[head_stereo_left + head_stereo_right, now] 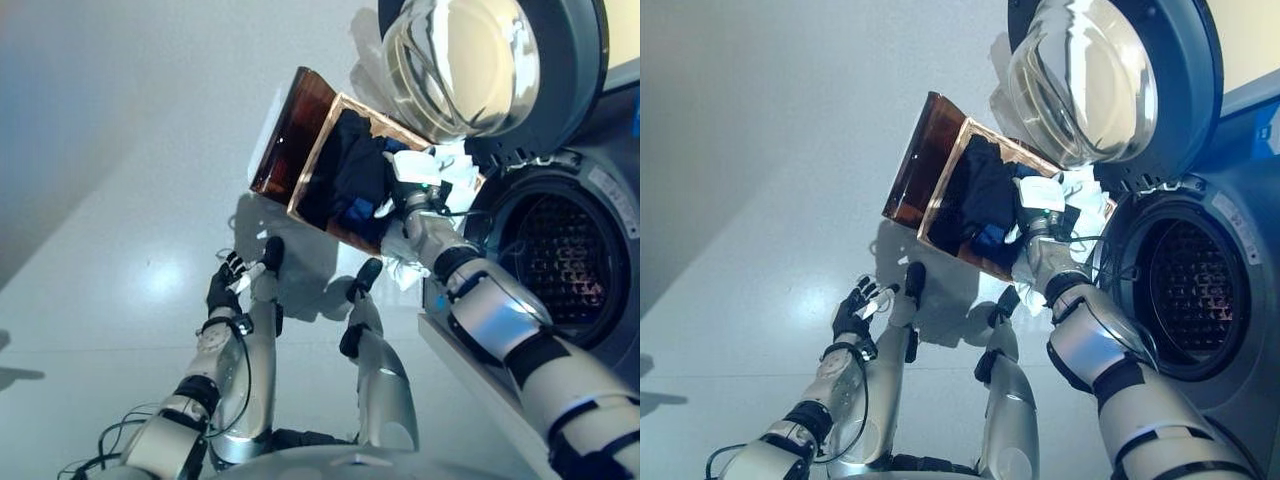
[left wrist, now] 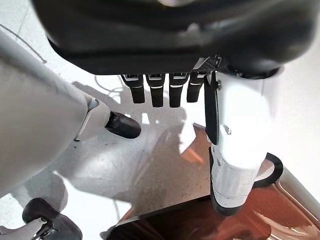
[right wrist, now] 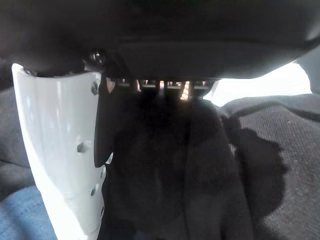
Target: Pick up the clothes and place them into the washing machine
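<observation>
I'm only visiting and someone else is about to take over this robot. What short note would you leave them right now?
Right hand: reaching into the brown basket, down among the dark clothes; its fingers are hidden, so whether it grips is unclear.
Left hand: idle, open, low over the floor.
Washing machine: door open, no clothes visible in the drum.
Done: nothing loaded, as far as the drum shows.
Left: lift the clothes from the basket and put them into the drum.

Glossy pale grey floor [image 1: 120,300], bright light glare on it.

Clothes [image 1: 355,170] lie in a basket [image 1: 300,130] left of the washing machine [image 1: 560,260] (door [image 1: 470,60] above).
</observation>
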You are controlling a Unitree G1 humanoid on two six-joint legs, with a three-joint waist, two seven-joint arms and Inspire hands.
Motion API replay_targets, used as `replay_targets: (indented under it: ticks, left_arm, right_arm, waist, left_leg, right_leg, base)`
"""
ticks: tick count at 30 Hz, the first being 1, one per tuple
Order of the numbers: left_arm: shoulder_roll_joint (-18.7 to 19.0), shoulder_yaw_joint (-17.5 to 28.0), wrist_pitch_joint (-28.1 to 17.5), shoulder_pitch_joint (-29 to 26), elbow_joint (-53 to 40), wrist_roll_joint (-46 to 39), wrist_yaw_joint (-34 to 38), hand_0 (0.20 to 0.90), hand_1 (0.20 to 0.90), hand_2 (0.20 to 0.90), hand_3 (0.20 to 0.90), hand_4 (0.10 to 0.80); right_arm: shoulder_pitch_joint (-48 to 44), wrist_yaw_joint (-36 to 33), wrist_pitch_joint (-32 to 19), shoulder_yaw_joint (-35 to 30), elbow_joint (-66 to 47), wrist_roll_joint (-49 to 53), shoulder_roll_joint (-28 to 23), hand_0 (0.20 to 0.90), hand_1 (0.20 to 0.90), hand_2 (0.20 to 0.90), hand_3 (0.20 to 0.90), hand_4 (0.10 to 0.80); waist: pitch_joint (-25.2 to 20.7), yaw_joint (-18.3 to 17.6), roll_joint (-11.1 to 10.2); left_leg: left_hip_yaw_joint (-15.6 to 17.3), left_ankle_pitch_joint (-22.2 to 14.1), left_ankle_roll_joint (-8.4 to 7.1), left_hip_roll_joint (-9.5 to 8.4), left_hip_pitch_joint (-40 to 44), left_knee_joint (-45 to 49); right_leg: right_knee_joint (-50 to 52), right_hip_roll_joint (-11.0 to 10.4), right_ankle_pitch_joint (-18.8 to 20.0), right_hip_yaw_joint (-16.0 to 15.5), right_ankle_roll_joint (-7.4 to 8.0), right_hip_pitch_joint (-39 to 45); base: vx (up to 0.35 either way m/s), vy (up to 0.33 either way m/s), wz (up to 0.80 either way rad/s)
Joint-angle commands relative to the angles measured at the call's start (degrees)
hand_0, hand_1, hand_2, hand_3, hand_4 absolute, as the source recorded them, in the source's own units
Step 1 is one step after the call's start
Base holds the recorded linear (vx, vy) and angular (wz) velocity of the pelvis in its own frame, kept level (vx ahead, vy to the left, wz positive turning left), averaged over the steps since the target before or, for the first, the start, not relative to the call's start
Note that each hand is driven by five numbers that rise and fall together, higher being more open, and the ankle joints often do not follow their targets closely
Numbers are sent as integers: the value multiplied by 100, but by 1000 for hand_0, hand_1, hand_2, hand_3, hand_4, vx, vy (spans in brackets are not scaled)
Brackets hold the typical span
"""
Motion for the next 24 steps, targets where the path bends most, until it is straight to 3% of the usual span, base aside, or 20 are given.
replay_targets:
  ticks: [1, 4, 6, 7, 9, 24]
  left_arm:
    - [4, -220, -234, 418, -466, -192, 40, 900, 900, 900, 900, 800]
    - [25, -237, -215, 412, -452, -193, 12, 900, 900, 900, 900, 800]
    - [38, -260, -206, 396, -449, -179, -17, 900, 900, 900, 900, 800]
    - [20, -270, -199, 412, -433, -212, -19, 900, 900, 900, 900, 800]
    - [8, -268, -194, 408, -427, -223, -23, 900, 900, 900, 900, 800]
    - [-32, -257, -240, 447, -524, -357, 53, 900, 900, 900, 900, 800]
  right_arm:
    - [-589, 78, 87, 288, 241, -168, -209, 900, 900, 900, 900, 800]
    - [-637, 97, 80, 284, 295, -142, -227, 900, 900, 900, 900, 800]
    - [-711, 96, 84, 253, 338, -91, -272, 722, 722, 722, 722, 673]
    - [-738, 90, 87, 252, 368, -59, -292, 444, 444, 444, 444, 475]
    - [-766, 75, 95, 243, 374, -34, -313, 200, 200, 200, 200, 300]
    - [-1088, -197, 204, 216, 334, -101, -608, 200, 200, 200, 200, 300]
  waist:
    - [20, 187, 322]
    - [20, 200, 340]
    - [20, 216, 376]
    - [20, 227, 394]
    - [20, 235, 414]
    - [20, 206, 602]
  left_leg:
    - [-463, 655, -126, -8, 225, -1138]
    - [-538, 650, -133, -36, 123, -1067]
    - [-552, 693, -156, -36, 126, -1152]
    - [-547, 718, -169, -35, 145, -1220]
    - [-550, 748, -184, -30, 144, -1262]
    - [-433, 796, -247, -30, 103, -1454]
  right_leg:
    - [746, -21, -342, 249, 394, 51]
    - [741, 6, -346, 258, 386, 64]
    - [712, 16, -344, 248, 388, 64]
    - [693, 18, -348, 234, 387, 60]
    - [697, 17, -351, 224, 389, 42]
    - [826, 15, -415, 157, 395, -183]
  base:
    - [-40, -36, -5]
    - [-14, -25, -3]
    - [0, 0, 0]
    - [0, 0, 0]
    - [0, 0, 0]
    - [0, 0, 0]
